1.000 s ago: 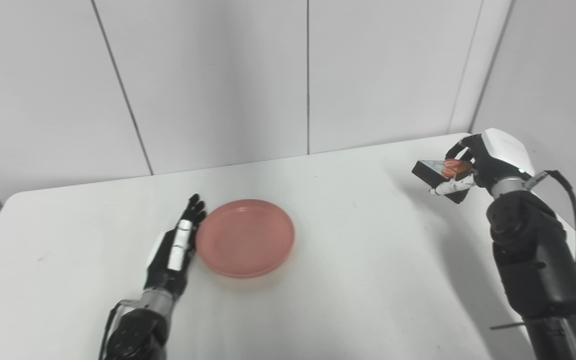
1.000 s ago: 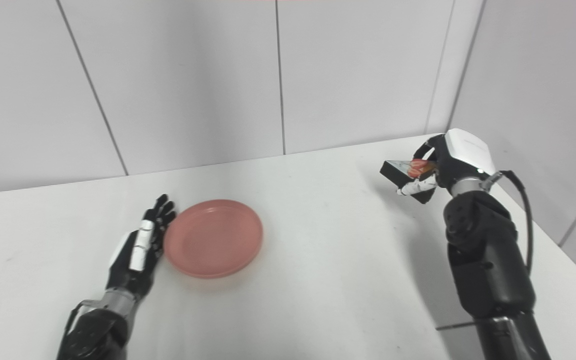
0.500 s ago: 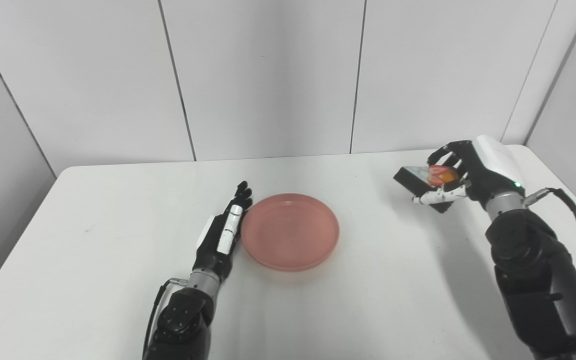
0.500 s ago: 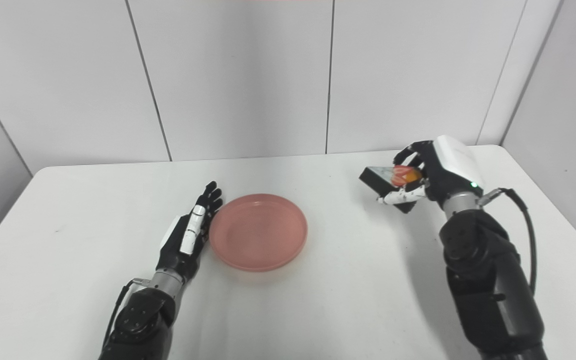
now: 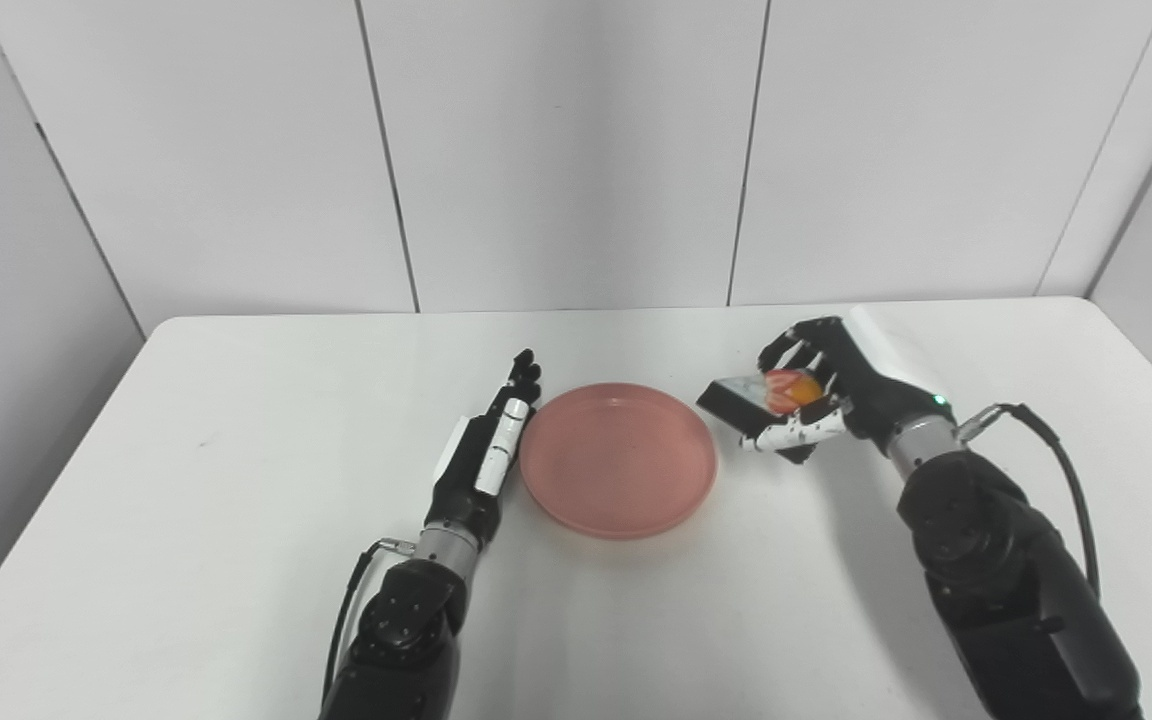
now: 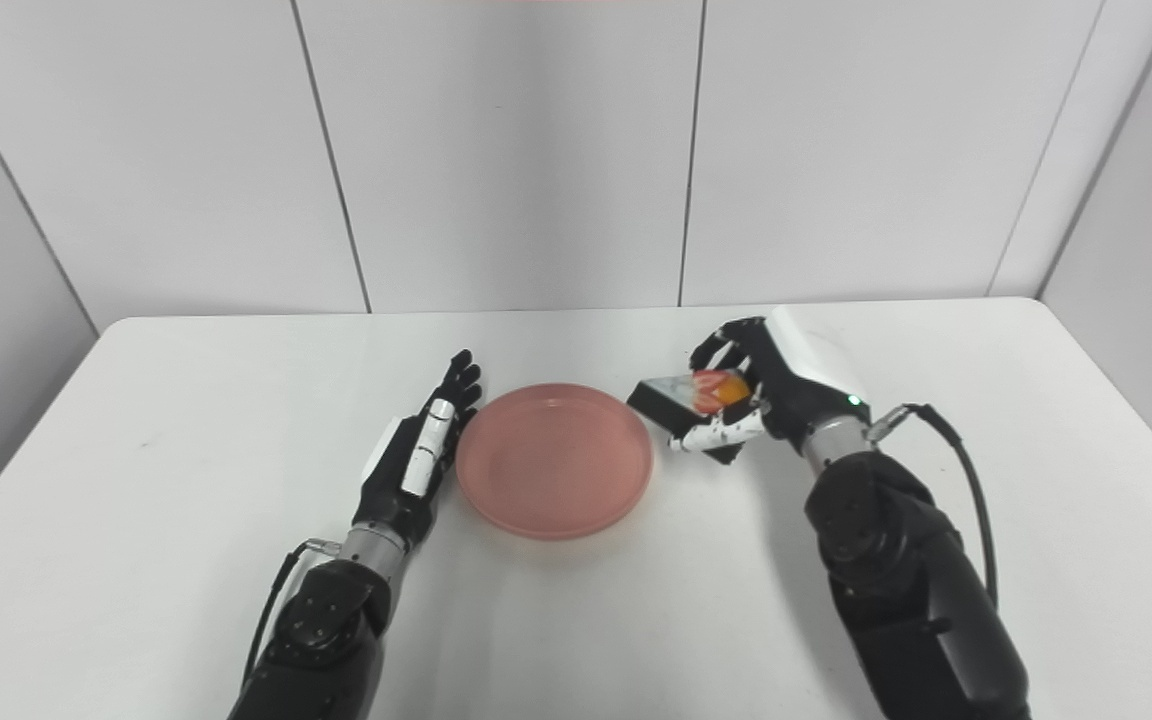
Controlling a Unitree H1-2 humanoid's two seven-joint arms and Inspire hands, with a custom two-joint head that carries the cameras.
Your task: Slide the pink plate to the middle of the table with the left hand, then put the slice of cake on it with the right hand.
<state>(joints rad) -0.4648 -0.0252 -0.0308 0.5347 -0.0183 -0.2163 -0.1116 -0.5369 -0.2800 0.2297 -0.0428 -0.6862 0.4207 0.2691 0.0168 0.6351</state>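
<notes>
The pink plate (image 5: 619, 460) lies flat near the middle of the white table (image 5: 186, 520). My left hand (image 5: 484, 458) is open, its fingers stretched out flat against the plate's left rim. My right hand (image 5: 836, 390) is shut on the slice of cake (image 5: 758, 404), a dark wedge with a red and orange topping. It holds the slice above the table just right of the plate's right rim. The same scene shows in the right eye view, with the plate (image 6: 554, 460) and the slice (image 6: 684, 400).
White wall panels (image 5: 576, 150) stand behind the table's far edge. A black cable (image 5: 1056, 450) loops from my right forearm. Bare table surface lies to the left and in front of the plate.
The camera has swung left, so the whole picture shifted. My right hand has carried the slice of cake leftward from the table's right side to just beside the plate. The left hand stays at the rim.
</notes>
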